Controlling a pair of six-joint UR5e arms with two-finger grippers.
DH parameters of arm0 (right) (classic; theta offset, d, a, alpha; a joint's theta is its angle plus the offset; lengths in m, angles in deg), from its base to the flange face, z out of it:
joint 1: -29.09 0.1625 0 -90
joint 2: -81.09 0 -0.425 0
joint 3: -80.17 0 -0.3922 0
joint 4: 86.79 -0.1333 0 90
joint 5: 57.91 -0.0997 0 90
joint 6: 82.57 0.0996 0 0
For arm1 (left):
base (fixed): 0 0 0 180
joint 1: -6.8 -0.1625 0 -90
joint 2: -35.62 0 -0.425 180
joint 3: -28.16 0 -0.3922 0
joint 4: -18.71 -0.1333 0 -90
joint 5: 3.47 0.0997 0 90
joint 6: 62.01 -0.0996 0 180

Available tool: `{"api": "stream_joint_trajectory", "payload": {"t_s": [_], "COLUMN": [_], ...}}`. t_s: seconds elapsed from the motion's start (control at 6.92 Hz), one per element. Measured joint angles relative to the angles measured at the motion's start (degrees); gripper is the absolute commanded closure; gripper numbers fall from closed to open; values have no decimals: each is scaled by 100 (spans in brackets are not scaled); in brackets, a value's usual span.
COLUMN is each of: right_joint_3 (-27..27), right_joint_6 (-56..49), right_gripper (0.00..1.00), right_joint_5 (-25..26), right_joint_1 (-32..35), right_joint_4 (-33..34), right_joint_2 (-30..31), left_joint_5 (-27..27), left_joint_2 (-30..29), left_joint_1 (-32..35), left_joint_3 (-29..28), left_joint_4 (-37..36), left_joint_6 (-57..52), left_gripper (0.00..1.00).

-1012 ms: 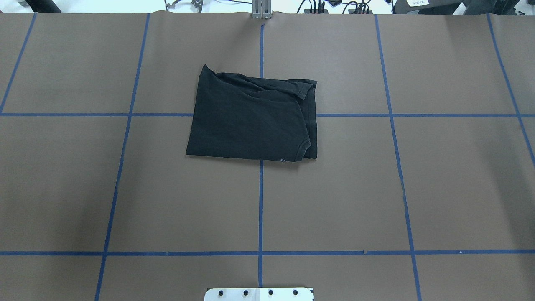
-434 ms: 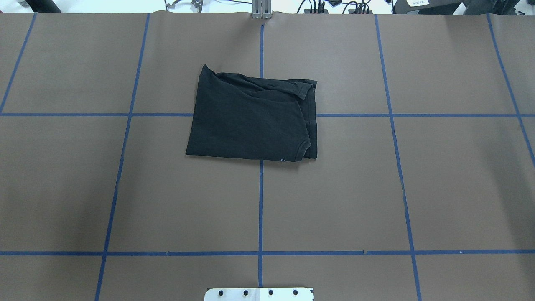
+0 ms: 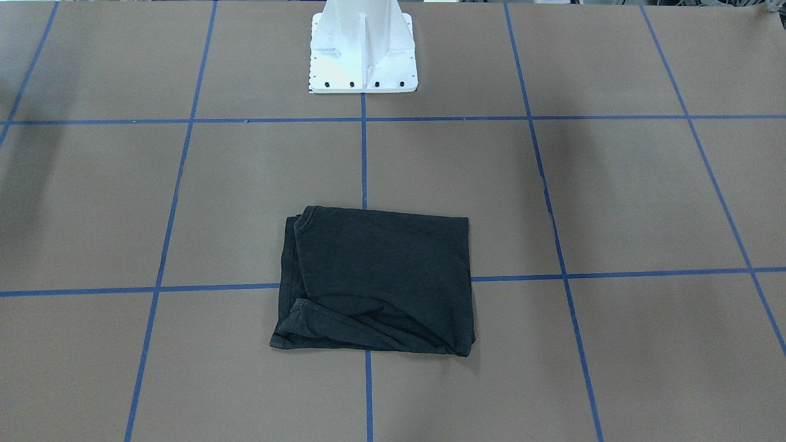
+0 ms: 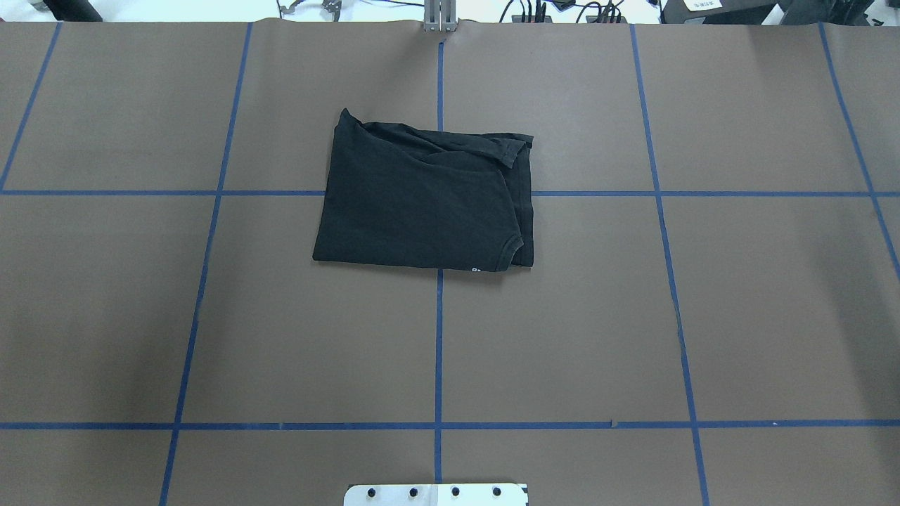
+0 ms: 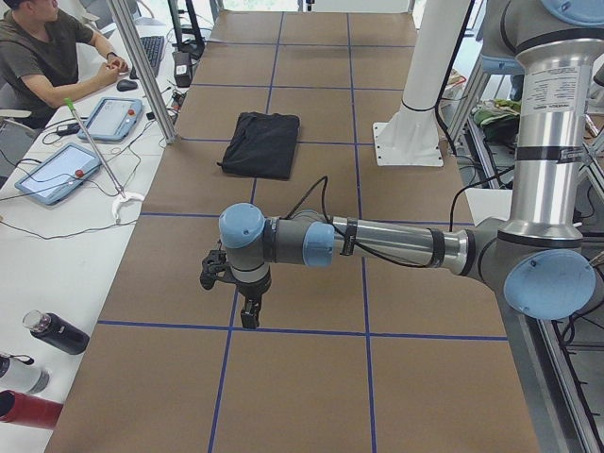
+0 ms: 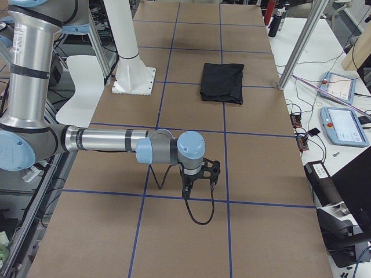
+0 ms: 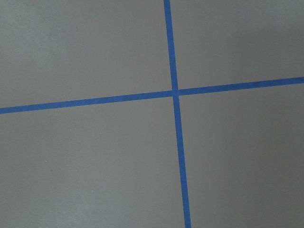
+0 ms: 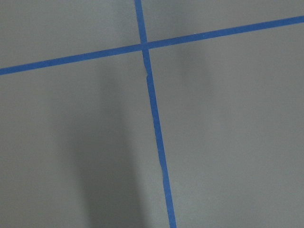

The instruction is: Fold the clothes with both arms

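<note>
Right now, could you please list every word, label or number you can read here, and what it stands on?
Nothing here can be read as text.
T-shirt: a white scrap of print at one edge, too small to read.
Left arm: a label on its upright tube, blurred.
Right arm: a like label, also blurred.

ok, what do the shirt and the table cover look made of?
T-shirt: soft matte black knit, likely cotton; it creases and has a stitched collar band. Table cover: matte brown sheet, perhaps paper or vinyl; lies flat, blue tape lines stuck on it.
</note>
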Motion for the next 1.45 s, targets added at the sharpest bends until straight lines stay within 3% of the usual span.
{"api": "stream_joint_trajectory", "payload": {"t_s": [0.72, 1.45], "right_joint_3": [114, 75], "right_joint_6": [144, -231], "right_gripper": [0, 0], "right_joint_5": [13, 364], "right_joint_1": [-115, -222], "right_joint_4": [-18, -44], "right_joint_2": [-32, -307], "left_joint_5": [2, 2], "left_joint_2": [-1, -5], "left_joint_1": [-4, -6], "left_joint_3": [-6, 0], "left_joint_4": [1, 1], "left_joint_6": [9, 9], "left_gripper": [0, 0]}}
